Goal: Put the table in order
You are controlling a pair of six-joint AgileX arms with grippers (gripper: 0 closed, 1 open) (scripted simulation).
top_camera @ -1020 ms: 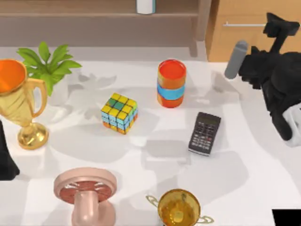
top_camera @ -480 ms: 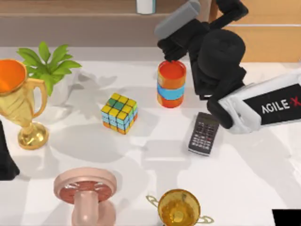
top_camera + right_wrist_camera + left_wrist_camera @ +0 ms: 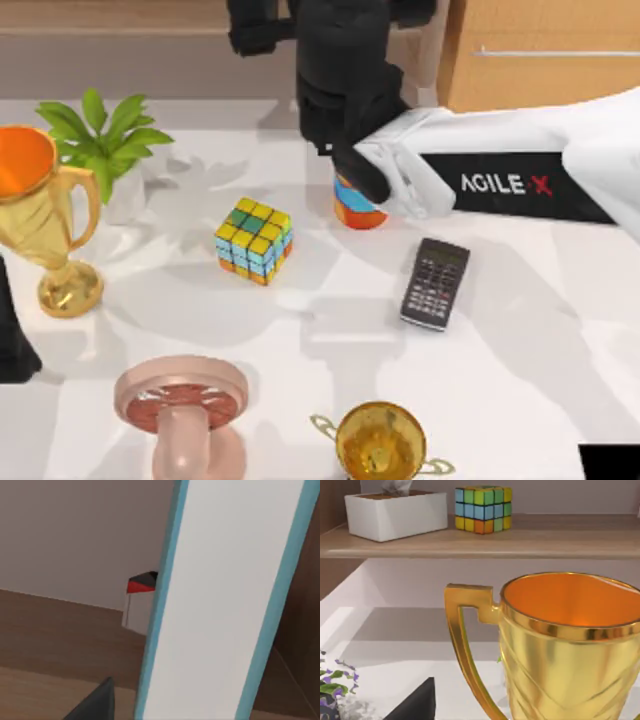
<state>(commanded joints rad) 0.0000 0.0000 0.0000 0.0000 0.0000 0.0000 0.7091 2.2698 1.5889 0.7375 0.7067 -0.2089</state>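
From above, the white table [image 3: 520,360] carries a striped can [image 3: 352,208] near its back edge; my right arm [image 3: 500,180] reaches over it toward the shelf [image 3: 120,20], claw state indiscernible. The left wrist view shows a gold trophy [image 3: 570,645], its cup empty. The right wrist view shows a white, teal-edged object [image 3: 225,600] close up.

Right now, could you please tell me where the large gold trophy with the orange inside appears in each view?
Top view: the gold trophy stands at the left edge of the table, beside the plant.
Left wrist view: the gold trophy is close up in the foreground, in front of the shelf.
Right wrist view: a white, teal-edged object close up against brown wood.
Shared landmark: the brown wooden shelf, also seen in the left wrist view.
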